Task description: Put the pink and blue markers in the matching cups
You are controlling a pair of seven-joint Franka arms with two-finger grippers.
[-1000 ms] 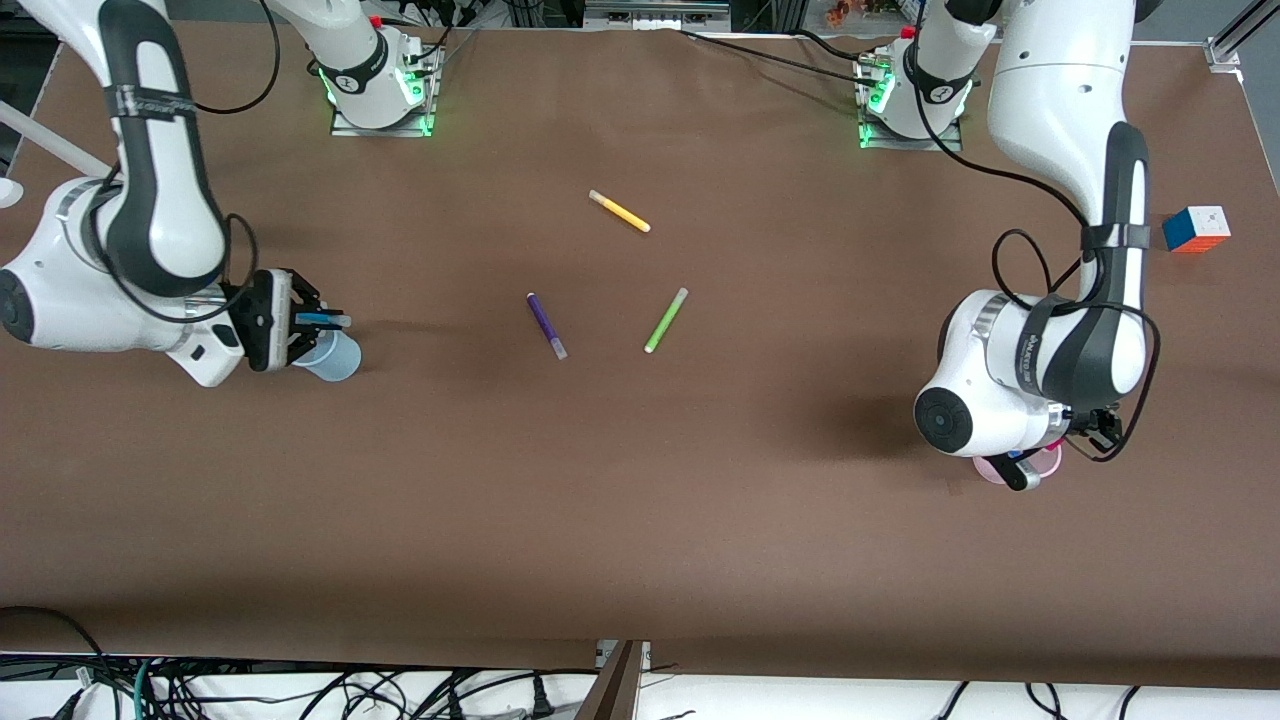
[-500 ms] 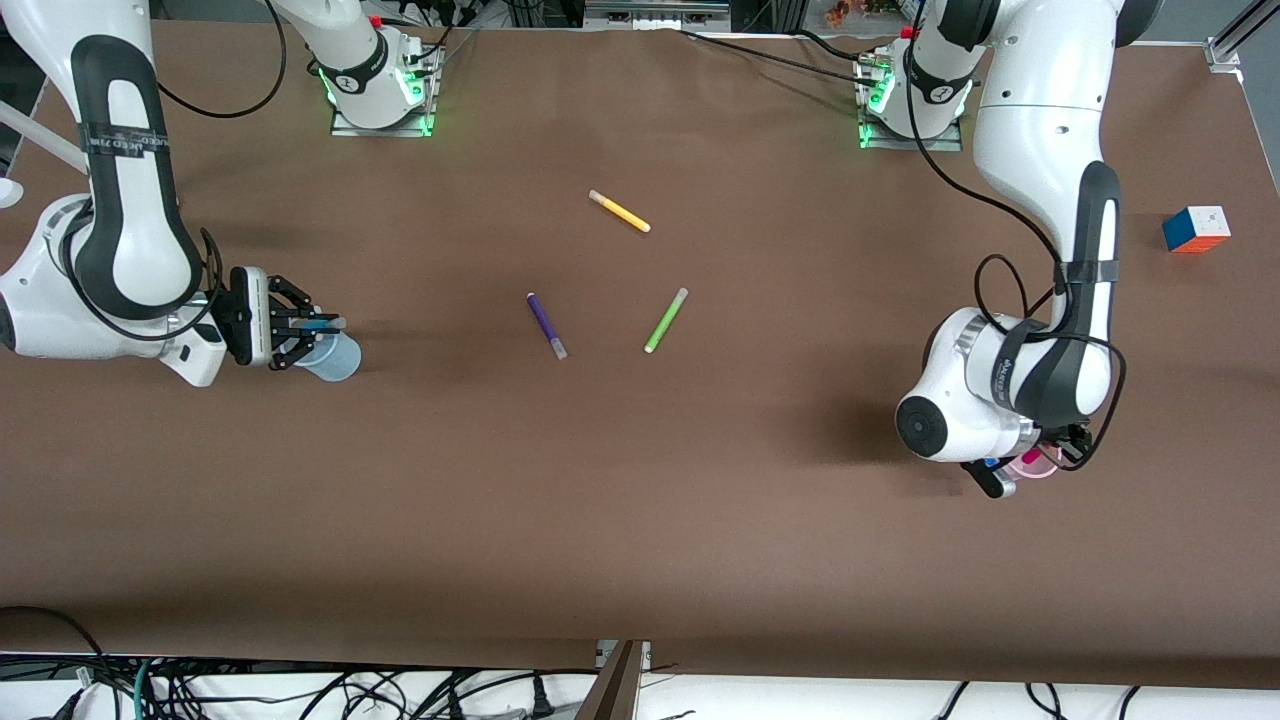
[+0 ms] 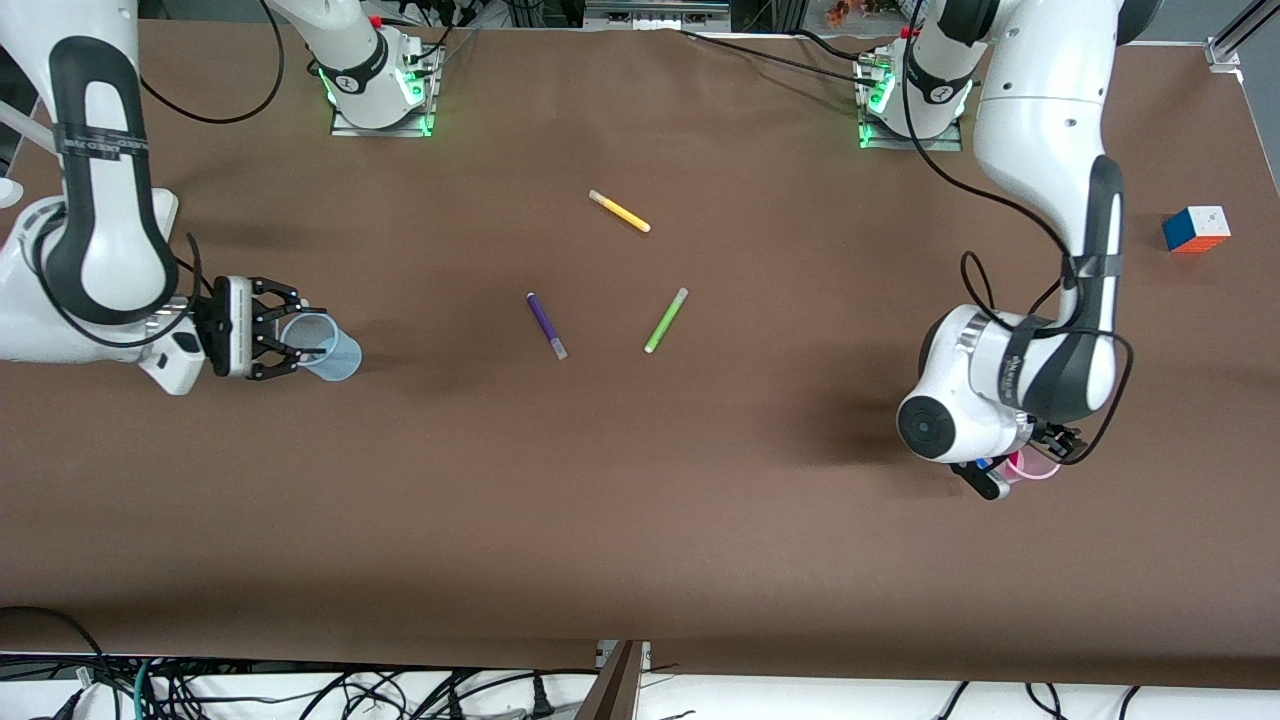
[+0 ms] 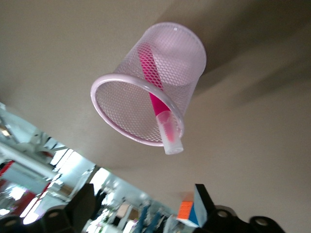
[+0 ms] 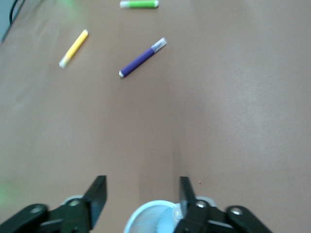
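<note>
The pink cup (image 4: pixel 146 87) stands on the bench (image 3: pixel 640 500) under the left hand (image 3: pixel 1015 470), the pink marker (image 4: pixel 155 92) leaning inside; that hand is open. Farther from the front camera than the pink cup, at the right arm's end, the right hand (image 3: pixel 290 343) hangs released over the blue cup (image 3: pixel 325 347). The purple pen (image 3: pixel 546 325), green pen (image 3: pixel 665 320) and yellow pen (image 3: pixel 619 211) lie between the cups.
</note>
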